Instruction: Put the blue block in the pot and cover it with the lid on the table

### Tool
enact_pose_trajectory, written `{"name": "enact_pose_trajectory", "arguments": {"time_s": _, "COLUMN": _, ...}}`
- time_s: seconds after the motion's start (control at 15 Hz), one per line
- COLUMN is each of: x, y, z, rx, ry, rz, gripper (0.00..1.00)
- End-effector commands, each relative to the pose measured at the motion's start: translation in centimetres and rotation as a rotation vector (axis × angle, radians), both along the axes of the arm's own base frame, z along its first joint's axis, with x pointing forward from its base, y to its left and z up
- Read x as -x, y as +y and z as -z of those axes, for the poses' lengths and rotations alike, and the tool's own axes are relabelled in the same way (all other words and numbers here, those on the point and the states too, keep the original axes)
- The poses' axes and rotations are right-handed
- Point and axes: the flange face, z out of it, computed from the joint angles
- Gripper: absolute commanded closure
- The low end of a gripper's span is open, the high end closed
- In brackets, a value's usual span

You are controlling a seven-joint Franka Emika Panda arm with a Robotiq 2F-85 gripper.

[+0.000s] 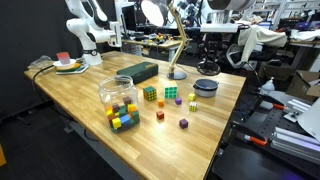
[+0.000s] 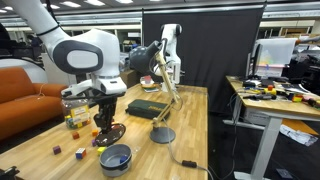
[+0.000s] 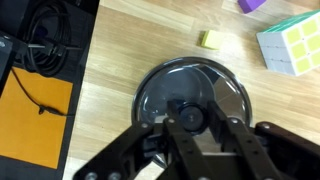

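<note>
In the wrist view my gripper (image 3: 190, 122) straddles the small knob at the centre of the round, dark-rimmed lid (image 3: 190, 78). Both fingers press against the knob, so it is shut on it. In an exterior view the gripper (image 2: 106, 124) holds the lid (image 2: 114, 133) slightly tilted, well above the wooden table. The dark round pot (image 2: 115, 158) stands close in front of it; its inside looks bluish. The pot also shows in the other exterior view. I can make out a blue block in the pot.
A clear jar of coloured blocks (image 1: 119, 100) stands behind the arm (image 2: 75, 105). A desk lamp base (image 2: 162, 135) is nearby. A Rubik's cube (image 3: 290, 45), a yellow block (image 3: 209, 39) and a purple cube (image 3: 250, 5) lie beyond the lid. Cables on an orange mat (image 3: 35, 110) lie off the table edge.
</note>
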Motion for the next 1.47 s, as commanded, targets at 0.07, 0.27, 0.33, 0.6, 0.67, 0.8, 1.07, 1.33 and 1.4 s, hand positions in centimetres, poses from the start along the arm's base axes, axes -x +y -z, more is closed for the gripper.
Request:
{"name": "enact_pose_trajectory", "arguments": {"time_s": 0.07, "x": 0.0, "y": 0.0, "z": 0.0, "rx": 0.0, "ry": 0.001, "rz": 0.001, "gripper": 0.92}}
{"name": "enact_pose_trajectory", "arguments": {"time_s": 0.27, "x": -0.4, "y": -0.4, "z": 0.6, "rx": -0.006, "ry": 0.011, "rz": -0.009, "gripper": 0.92}}
{"name": "enact_pose_trajectory", "arguments": {"time_s": 0.33, "x": -0.5, "y": -0.5, "z": 0.9, "rx": -0.009, "ry": 0.017, "rz": -0.014, "gripper": 0.92}}
{"name": "enact_pose_trajectory", "arguments": {"time_s": 0.6, "x": -1.2, "y": -1.1, "z": 1.8, "rx": -0.019, "ry": 0.038, "rz": -0.034, "gripper": 0.92}}
{"name": "enact_pose_trajectory", "arguments": {"time_s": 0.67, "x": -1.4, "y": -1.3, "z": 2.1, "rx": -0.02, "ry": 0.042, "rz": -0.041, "gripper": 0.92}}
{"name": "enact_pose_trajectory", "arguments": {"time_s": 0.8, "x": -2.0, "y": -1.8, "z": 2.7, "rx": -0.023, "ry": 0.05, "rz": -0.054, "gripper": 0.92}}
{"name": "enact_pose_trajectory", "arguments": {"time_s": 1.07, "x": -2.8, "y": -2.5, "z": 4.0, "rx": -0.051, "ry": 0.068, "rz": -0.079, "gripper": 0.92}}
{"name": "enact_pose_trajectory", "arguments": {"time_s": 1.33, "x": -3.4, "y": -3.7, "z": 5.3, "rx": -0.07, "ry": 0.096, "rz": -0.09, "gripper": 0.92}}
{"name": "enact_pose_trajectory", "arguments": {"time_s": 1.4, "x": -3.6, "y": -4.0, "z": 5.7, "rx": -0.073, "ry": 0.104, "rz": -0.095, "gripper": 0.92}}
